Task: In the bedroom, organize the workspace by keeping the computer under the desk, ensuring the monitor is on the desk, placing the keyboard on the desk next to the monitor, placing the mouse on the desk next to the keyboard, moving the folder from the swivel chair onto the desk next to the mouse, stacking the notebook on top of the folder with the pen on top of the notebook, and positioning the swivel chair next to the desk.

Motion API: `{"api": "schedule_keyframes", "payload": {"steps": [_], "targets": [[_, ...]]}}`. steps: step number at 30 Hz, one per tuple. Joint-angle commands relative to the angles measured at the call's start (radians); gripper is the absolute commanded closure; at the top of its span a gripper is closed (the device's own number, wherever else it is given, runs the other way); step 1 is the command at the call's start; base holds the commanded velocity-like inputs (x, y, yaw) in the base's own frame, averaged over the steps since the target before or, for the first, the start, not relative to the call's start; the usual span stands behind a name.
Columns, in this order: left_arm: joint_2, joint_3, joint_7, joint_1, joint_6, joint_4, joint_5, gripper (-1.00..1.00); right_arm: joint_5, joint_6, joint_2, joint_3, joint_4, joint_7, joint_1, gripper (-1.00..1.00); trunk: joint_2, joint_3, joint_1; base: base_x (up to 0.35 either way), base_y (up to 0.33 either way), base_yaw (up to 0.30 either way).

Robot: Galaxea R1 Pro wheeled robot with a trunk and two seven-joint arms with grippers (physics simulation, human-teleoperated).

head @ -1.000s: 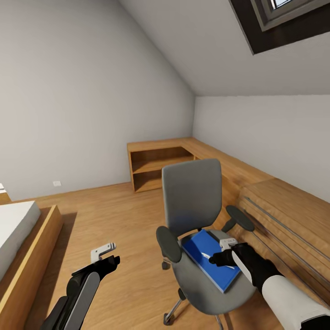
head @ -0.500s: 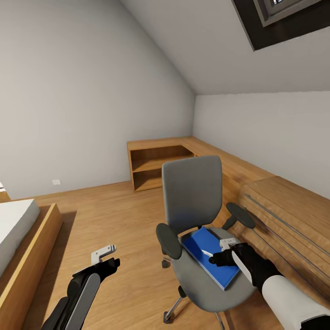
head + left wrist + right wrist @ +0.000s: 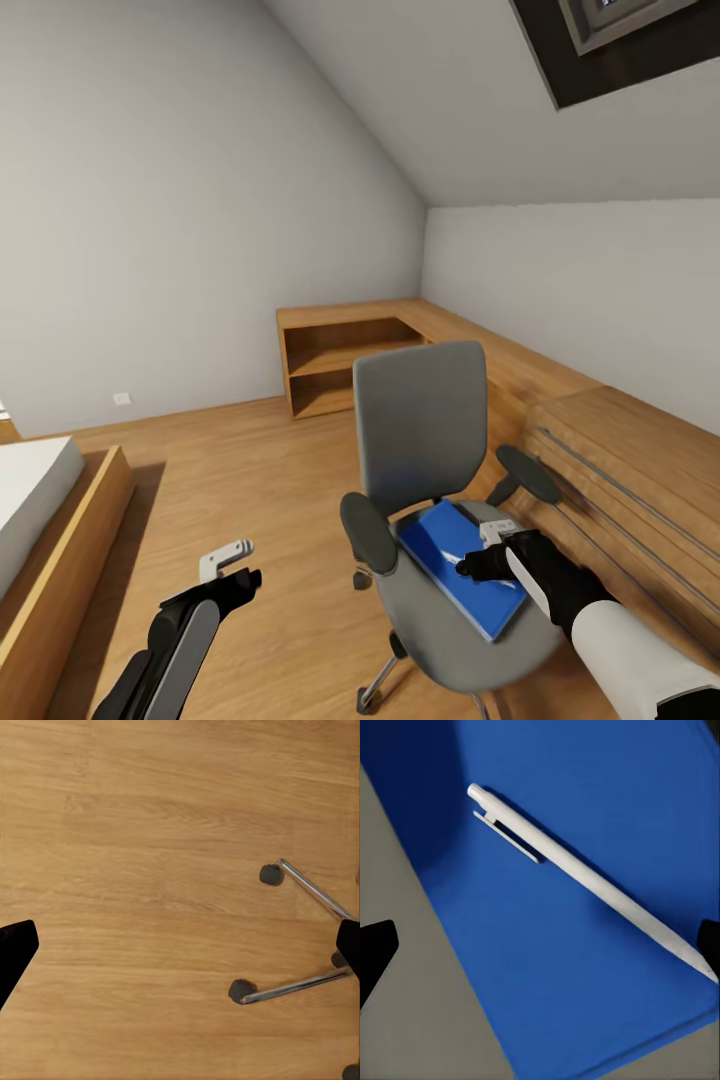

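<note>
While the right gripper [image 3: 478, 562] hovers low over the swivel chair [image 3: 430, 470], its jaws stand wide, gripping nothing. On the grey seat lies a flat blue folder [image 3: 462, 568], long axis running from near the backrest out toward the seat's front edge. On the folder rests the white pen [image 3: 585, 877], lying slantwise across the blue cover, clip end toward one corner, slim tip toward the opposite edge, between the spread fingertips. The left gripper [image 3: 228, 563] hangs over the wooden floor [image 3: 142, 870], jaws wide too, near the chair's chrome legs and castors [image 3: 241, 990].
</note>
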Motion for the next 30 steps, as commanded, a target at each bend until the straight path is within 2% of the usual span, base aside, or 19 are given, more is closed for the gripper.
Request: {"api": "schedule_keyframes", "payload": {"steps": [1, 13, 23, 30], "targets": [[0.000, -0.001, 0.009, -0.001, 0.001, -0.001, 0.011, -1.00, -0.010, 0.004, -0.002, 0.007, -0.001, -0.003, -0.001, -1.00, -0.001, -0.001, 0.000, 0.231, 0.000, 0.000], [0.002, 0.001, 0.006, -0.001, 0.002, 0.012, 0.011, -1.00, -0.009, 0.004, -0.002, 0.007, -0.001, -0.003, -0.001, -1.00, -0.001, -0.001, 0.000, 0.110, 0.000, 0.000], [0.000, 0.001, 0.011, -0.001, 0.002, -0.005, 0.009, -1.00, 0.008, 0.004, -0.002, 0.007, -0.001, -0.003, -0.001, -1.00, -0.001, -0.001, 0.000, 0.013, 0.000, 0.000], [0.000, 0.001, 0.013, -0.001, 0.001, -0.007, 0.009, -1.00, 0.010, 0.004, -0.003, 0.006, -0.001, -0.003, -0.001, -1.00, -0.050, -0.023, 0.027, 0.000, 0.000, 0.000]]}}
